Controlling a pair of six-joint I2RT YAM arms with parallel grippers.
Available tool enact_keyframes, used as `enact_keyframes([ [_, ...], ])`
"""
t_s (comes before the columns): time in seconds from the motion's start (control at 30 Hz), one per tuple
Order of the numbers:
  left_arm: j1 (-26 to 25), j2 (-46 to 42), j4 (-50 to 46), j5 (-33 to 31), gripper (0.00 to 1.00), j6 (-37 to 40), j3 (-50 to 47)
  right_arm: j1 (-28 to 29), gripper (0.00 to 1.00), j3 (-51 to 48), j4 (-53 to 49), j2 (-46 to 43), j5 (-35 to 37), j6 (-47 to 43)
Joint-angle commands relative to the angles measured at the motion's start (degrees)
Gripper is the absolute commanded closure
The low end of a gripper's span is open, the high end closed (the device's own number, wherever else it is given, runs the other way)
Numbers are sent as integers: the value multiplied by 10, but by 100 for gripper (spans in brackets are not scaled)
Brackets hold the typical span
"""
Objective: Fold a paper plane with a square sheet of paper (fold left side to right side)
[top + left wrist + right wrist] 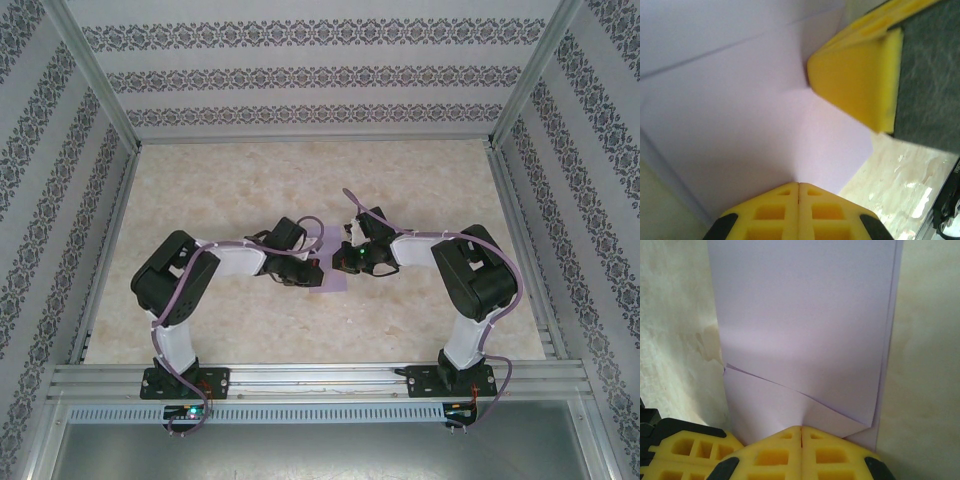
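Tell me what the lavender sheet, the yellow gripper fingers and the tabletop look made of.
The lavender sheet looks like thin matte paper; it holds sharp creases. The right gripper's fingers are probably moulded or printed plastic, matte yellow, with hollow square cells. The tabletop is cream, marble-veined and slightly glossy; stone or laminate, I cannot tell.

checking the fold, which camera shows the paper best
Right wrist: the paper lies sharp, with layered edges and a creased corner clear. Left wrist gives a blurred close-up; the top view, a small, partly hidden patch.
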Motion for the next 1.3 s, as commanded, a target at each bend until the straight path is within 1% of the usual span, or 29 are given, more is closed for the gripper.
enact_keyframes([
  [0.0, -6, -19, -42, 2, 97, 10, -33, -11, 100, -13, -79, 39, 85, -19],
  [0.23, -6, -47, -51, -7, 97, 10, -63, -18, 100, -13, -85, 36, 86, -24],
  [0.47, -6, -67, -46, -14, 97, 4, -72, -14, 100, -11, -79, 29, 74, -24],
  [0.57, -6, -90, -40, -15, 96, 2, -75, -10, 100, -5, -69, 17, 53, -23],
  [0.7, -2, -136, -35, -36, 90, 3, -73, -1, 100, 14, -52, -16, 13, -21],
  [0.77, 4, -156, -33, -58, 84, 4, -72, 0, 90, 19, -39, -40, 1, -17],
  [0.83, 12, -171, -31, -81, 81, 6, -71, -3, 80, 17, -27, -70, -4, -16],
  [0.9, 20, -182, -28, -108, 73, 6, -70, -8, 69, 4, -16, -107, 6, -15],
  [1.0, 25, -177, -6, -118, 68, 8, -66, -18, 55, -26, -5, -156, 30, -16],
  [1.1, 27, -147, 4, -109, 65, 15, -46, -32, 45, -60, 6, -192, 43, -16],
  [1.23, 27, -99, 16, -105, 63, 19, -20, -44, 35, -95, 15, -220, 39, -15],
  [1.27, 28, -89, 21, -106, 63, 17, -16, -46, 35, -102, 15, -225, 40, -15],
])
